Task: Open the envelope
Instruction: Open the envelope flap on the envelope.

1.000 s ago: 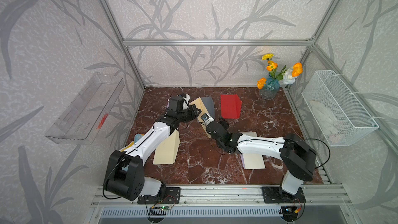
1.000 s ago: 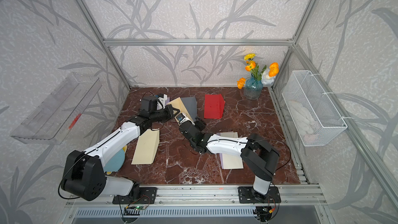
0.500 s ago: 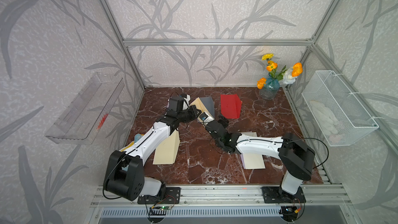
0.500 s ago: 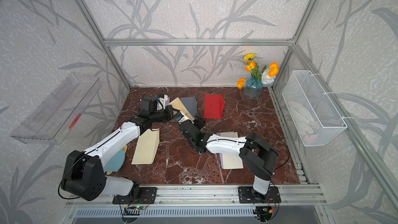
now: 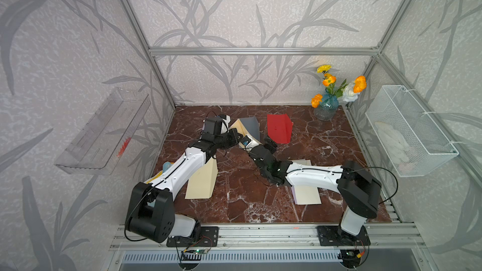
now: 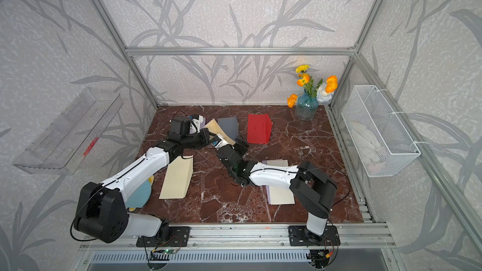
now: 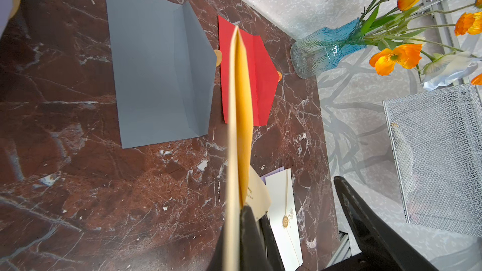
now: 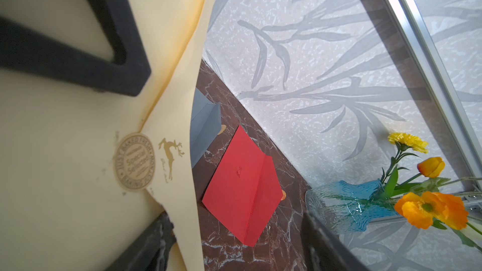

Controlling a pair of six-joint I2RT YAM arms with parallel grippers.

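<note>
My left gripper [image 7: 233, 246] is shut on a cream envelope [image 7: 238, 126], holding it off the marble floor and edge-on in the left wrist view. In both top views the envelope [image 5: 236, 126] hangs near the back middle, between the left gripper [image 5: 235, 136] and the right gripper [image 5: 260, 143]. The right wrist view shows its face [image 8: 65, 178], with a round gold seal [image 8: 134, 161] and a pointed flap [image 8: 177, 136] standing a little off the body. My right gripper [image 8: 234, 251] is open. One of its fingers [image 8: 146, 246] is at the flap's edge.
A grey envelope [image 5: 250, 126] and a red envelope [image 5: 277, 127] lie with flaps open at the back, beside a blue vase of flowers [image 5: 326, 105]. More envelopes [image 5: 202, 181] lie under the left arm and the right arm [image 5: 306, 194]. A wire basket [image 5: 409, 131] hangs on the right wall.
The right gripper's jaws have spread a little wider beside the flap. The left gripper still holds the envelope in the same place.
</note>
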